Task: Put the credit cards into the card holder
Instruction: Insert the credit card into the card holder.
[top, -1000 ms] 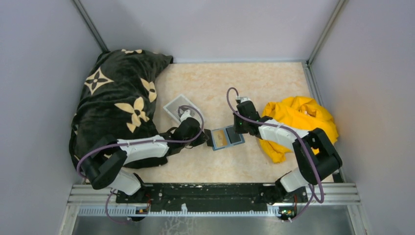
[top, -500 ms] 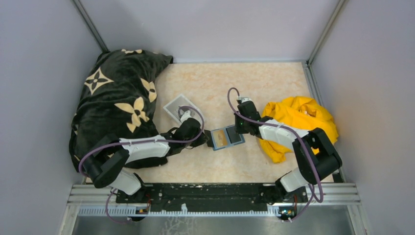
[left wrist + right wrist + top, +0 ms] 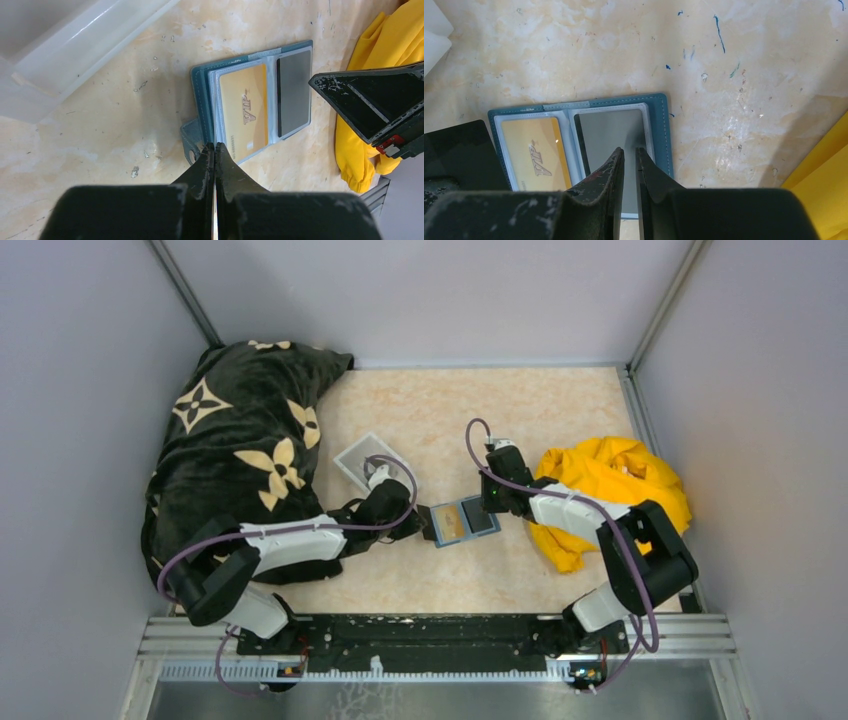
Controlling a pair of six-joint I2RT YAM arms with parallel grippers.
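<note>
The teal card holder (image 3: 461,521) lies open and flat on the table. A yellow-tan credit card (image 3: 242,112) sits in its left pocket and a grey credit card (image 3: 293,92) in its right pocket. My left gripper (image 3: 214,146) is shut, with its tips at the holder's near-left edge by the strap tab; it also shows in the top view (image 3: 426,523). I cannot tell whether it pinches anything. My right gripper (image 3: 629,149) is shut but for a thin slit, with nothing between the jaws. It hovers over the grey card (image 3: 611,132) and shows in the top view (image 3: 490,507).
A clear-white plastic tray (image 3: 362,457) lies behind the left gripper. A black blanket with tan flowers (image 3: 240,440) covers the left side. A crumpled yellow cloth (image 3: 612,485) lies to the right, under the right arm. Grey walls enclose the table.
</note>
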